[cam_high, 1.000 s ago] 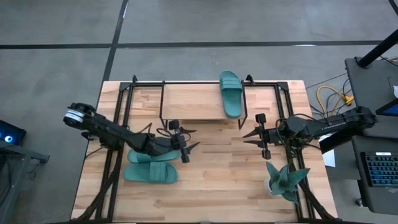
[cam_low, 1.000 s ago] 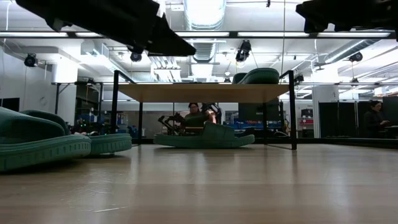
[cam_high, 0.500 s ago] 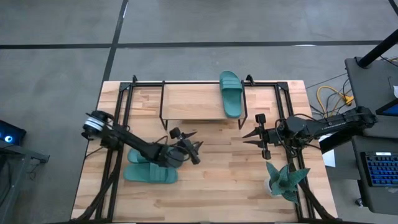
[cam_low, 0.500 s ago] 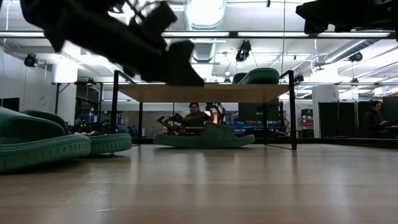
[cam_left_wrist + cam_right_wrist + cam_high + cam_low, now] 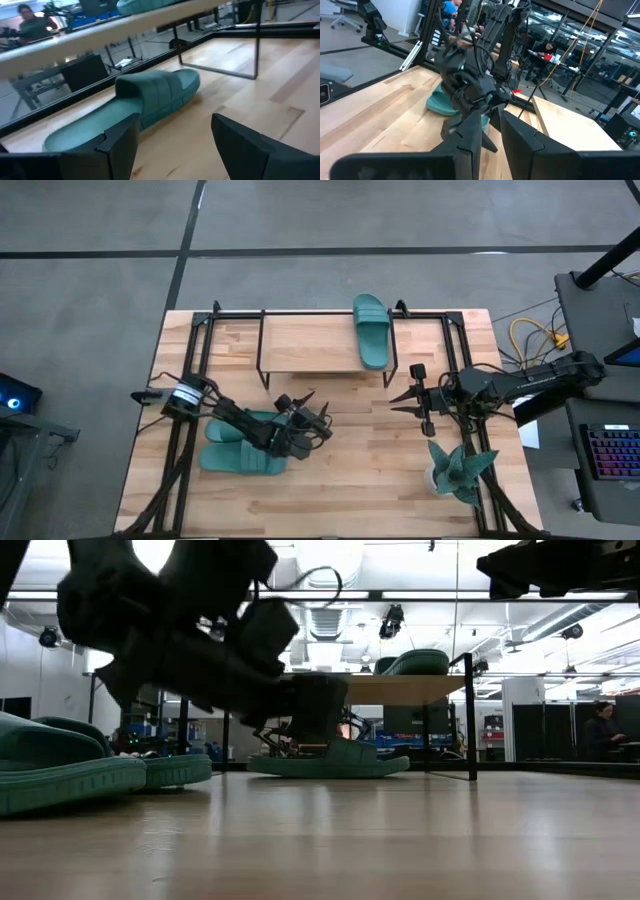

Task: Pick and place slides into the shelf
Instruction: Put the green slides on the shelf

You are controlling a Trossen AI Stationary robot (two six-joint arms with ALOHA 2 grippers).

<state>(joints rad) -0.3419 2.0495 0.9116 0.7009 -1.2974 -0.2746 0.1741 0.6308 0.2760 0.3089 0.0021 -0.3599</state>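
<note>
We are observing the left end effector [image 5: 318, 418] over the near-left part of the light-wood plank table [image 5: 370, 470], its two dark fingers [image 5: 120, 145] standing wide apart and gripping nothing. It is positioned just right of two teal-green rubber slide sandals with wide ribbed straps, one [image 5: 243, 459] lying at the near left of the table and the other [image 5: 228, 429] just beyond it, partly hidden under the left arm.

We are locating the low shelf with a light-wood top board and thin black metal legs [image 5: 305, 345] at the far middle of the table. A third teal slide [image 5: 372, 330] is resting on the right end of its top board. In the low view, a fourth teal slide [image 5: 330, 760] is lying on the table under the shelf, and the left wrist view is showing it ahead of the open fingers.

We are finding the right end effector [image 5: 398, 400] at the right of the table, near the shelf's right legs, its fingers nearly closed and empty. A teal spiky star-shaped plant [image 5: 458, 468] is standing at the near right.
</note>
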